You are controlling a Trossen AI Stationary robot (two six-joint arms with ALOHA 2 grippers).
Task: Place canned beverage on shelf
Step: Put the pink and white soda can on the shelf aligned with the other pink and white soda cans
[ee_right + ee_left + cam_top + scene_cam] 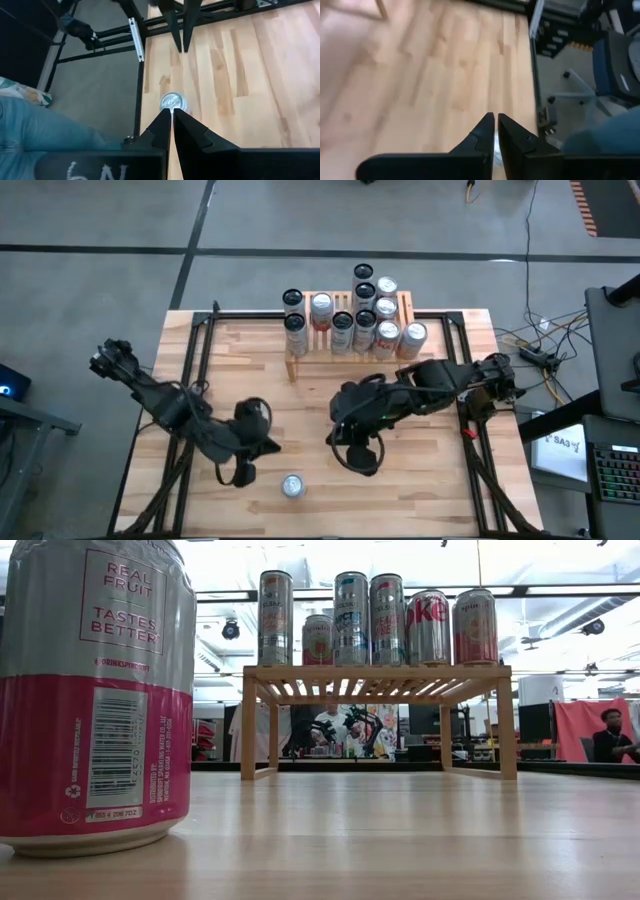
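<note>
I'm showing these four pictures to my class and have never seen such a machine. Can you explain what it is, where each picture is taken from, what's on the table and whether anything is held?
It is a robot with two dark arms at a wooden table. One picture looks straight down, one looks level across the tabletop, and two come from cameras on the wrists. The left claw and right claw are both shut and hold nothing. At the far side a small wooden shelf carries many drink cans. One can stands alone near the front edge, between the claws; it looms large in the level picture.
</note>
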